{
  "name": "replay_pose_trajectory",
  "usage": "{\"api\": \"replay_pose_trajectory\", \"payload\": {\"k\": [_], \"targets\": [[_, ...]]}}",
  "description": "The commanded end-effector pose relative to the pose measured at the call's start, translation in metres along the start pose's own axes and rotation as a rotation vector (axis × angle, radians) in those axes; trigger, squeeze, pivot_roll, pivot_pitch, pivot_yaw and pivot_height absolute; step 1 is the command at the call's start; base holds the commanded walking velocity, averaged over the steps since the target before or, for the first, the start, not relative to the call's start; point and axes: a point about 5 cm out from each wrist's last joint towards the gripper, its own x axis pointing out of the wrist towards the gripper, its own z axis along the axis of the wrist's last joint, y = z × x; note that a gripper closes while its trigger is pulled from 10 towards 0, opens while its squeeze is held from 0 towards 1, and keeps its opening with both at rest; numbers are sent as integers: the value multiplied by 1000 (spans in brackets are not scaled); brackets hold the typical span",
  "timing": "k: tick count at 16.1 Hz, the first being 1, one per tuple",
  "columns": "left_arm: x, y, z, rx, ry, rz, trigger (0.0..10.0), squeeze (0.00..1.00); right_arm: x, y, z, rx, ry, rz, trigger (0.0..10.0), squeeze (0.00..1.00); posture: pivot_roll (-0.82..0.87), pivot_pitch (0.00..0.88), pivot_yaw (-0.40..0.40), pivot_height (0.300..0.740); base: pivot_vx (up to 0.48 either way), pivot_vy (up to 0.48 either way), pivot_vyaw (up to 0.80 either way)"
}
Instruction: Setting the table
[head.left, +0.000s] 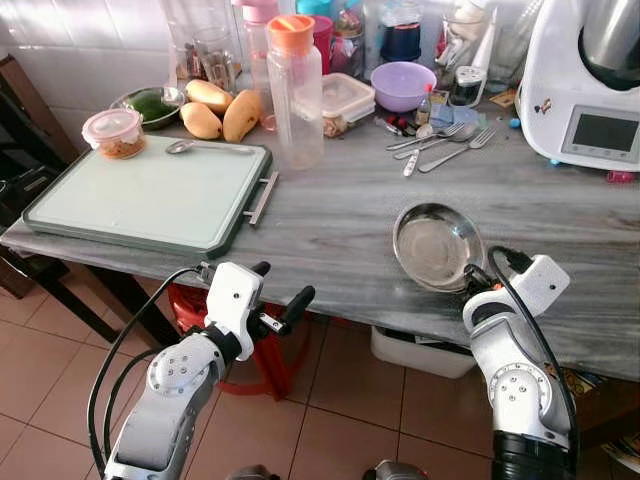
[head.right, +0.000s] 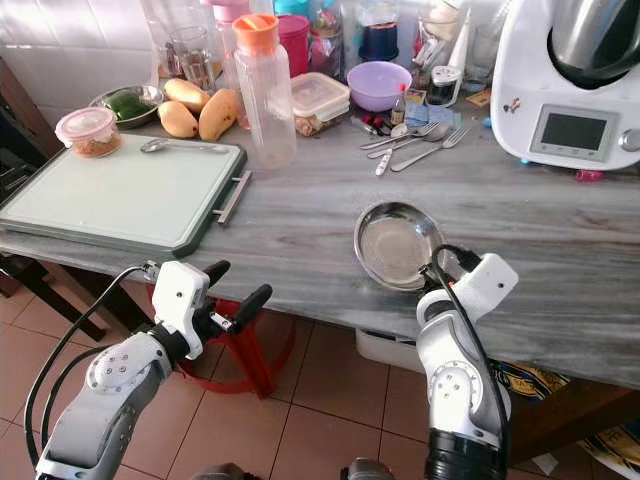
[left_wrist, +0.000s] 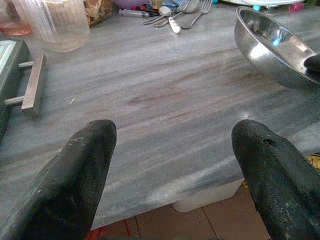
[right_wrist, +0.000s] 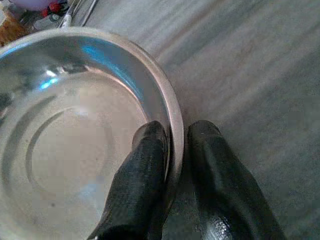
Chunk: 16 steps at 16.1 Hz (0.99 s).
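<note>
A shiny steel bowl (head.left: 435, 245) sits on the grey marble counter (head.left: 330, 225) close to its front edge. My right gripper (right_wrist: 175, 131) is shut on the bowl's near rim, one finger inside the bowl (right_wrist: 75, 140) and one outside. My left gripper (head.left: 284, 281) hovers open just in front of the counter edge, to the left of the bowl, with nothing between its fingers (left_wrist: 85, 165). Forks and spoons (head.left: 440, 140) lie loose further back. A pale green tray (head.left: 150, 195) with a spoon (head.left: 185, 147) on it rests at the left.
A tall orange-capped bottle (head.left: 295, 90), mangoes (head.left: 220, 112), a lidded food tub (head.left: 114, 132), a purple bowl (head.left: 402, 85) and a white kitchen machine (head.left: 585, 90) crowd the back. A red stool (head.left: 270, 350) and a white bin (head.left: 420, 350) stand under the counter.
</note>
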Motion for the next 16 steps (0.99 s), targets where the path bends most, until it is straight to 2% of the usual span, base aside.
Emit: {"api": "replay_pose_trajectory", "payload": {"k": [1,3,6,7,9,11,13,16], "targets": [[1,0,3,16,-7,-6,10000,0,-7,6,-32,79,125,2,10000,961,-33,0,56,740,0,0,0],[1,1,3,18,-7,-6,10000,0,-6,5,-31,74,126,5,10000,961,-34,0,57,740,0,0,0],[3,1,4,23,-10,-7,10000,0,-3,11,-19,-9,93,74,10000,949,-36,0,58,740,0,0,0],[3,1,4,24,-10,-8,10000,0,-3,13,-18,-17,88,84,10000,949,-36,0,58,740,0,0,0],[4,1,5,27,-13,-10,10000,0,-6,21,-18,-88,93,162,10000,1000,-38,0,58,740,0,0,0],[5,1,4,28,-13,-12,10000,0,-7,24,-18,-105,95,188,10000,1000,-44,0,58,740,0,0,0],[7,0,4,29,-15,-14,10000,0,-10,29,-17,-173,83,253,10000,1000,-49,0,58,740,0,0,0],[9,0,5,32,-17,-15,10000,0,-10,31,-16,-189,76,271,10000,1000,-49,0,56,740,0,0,0]]}}
